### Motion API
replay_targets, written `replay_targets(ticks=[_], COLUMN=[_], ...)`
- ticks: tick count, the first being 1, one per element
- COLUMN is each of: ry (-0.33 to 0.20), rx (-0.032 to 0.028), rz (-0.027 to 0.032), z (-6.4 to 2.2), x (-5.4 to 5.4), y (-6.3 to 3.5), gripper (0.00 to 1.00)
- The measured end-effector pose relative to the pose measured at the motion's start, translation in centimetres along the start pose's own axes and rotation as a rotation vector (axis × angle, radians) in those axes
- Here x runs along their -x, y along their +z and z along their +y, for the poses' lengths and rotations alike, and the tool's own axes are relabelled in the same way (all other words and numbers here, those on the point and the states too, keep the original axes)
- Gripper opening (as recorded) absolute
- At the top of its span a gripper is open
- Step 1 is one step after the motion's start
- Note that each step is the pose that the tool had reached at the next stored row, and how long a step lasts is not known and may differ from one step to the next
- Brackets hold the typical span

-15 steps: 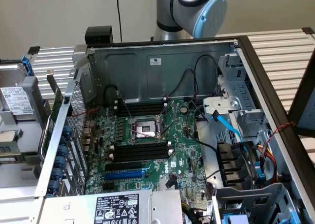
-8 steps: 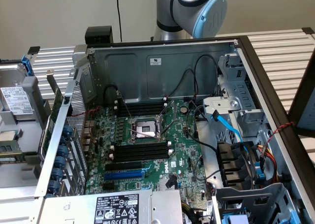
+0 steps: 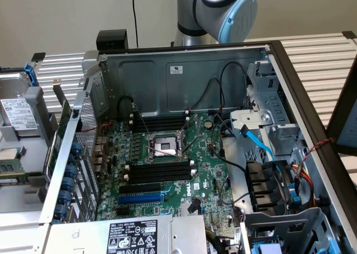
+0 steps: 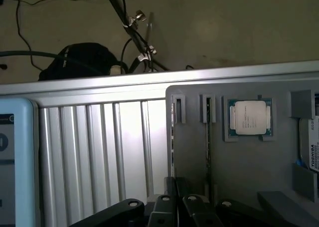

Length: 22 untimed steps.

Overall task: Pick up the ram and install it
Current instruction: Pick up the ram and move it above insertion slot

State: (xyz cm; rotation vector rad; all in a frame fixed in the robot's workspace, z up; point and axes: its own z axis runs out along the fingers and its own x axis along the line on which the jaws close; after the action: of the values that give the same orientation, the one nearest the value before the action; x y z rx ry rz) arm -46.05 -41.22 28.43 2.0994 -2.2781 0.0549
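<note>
The ram (image 4: 173,137) shows edge-on as a thin stick standing in a slot of a grey parts tray (image 4: 249,167). My gripper (image 4: 172,197) sits right at the stick's near end, its black fingers (image 4: 163,204) drawn close together on either side of that thin edge. A second thin stick (image 4: 208,132) stands in the neighbouring slot. In the exterior view the open computer case holds the motherboard with long black memory slots (image 3: 159,171) below the processor socket (image 3: 166,145) and another set (image 3: 159,121) above it.
A processor chip (image 4: 250,117) and a hard drive (image 4: 309,147) lie in the same tray. The tray rests on a ribbed metal table (image 4: 99,152). Inside the case are a blue expansion slot (image 3: 139,199), loose cables (image 3: 223,92), drive bays (image 3: 268,187) and a power supply (image 3: 134,236). The arm's joint (image 3: 223,8) rises behind the case.
</note>
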Motion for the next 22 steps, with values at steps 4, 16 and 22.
replay_targets(ticks=[4,16,22], ry=[0.000,0.000,0.000], rx=[-0.0001,-0.0002,-0.0002], rz=[-0.0001,-0.0001,0.0008], z=[0.00,0.00,0.00], x=[0.0,-0.1,-0.1], y=[-0.14,-1.34,-2.17], gripper=[0.12,0.12,0.12])
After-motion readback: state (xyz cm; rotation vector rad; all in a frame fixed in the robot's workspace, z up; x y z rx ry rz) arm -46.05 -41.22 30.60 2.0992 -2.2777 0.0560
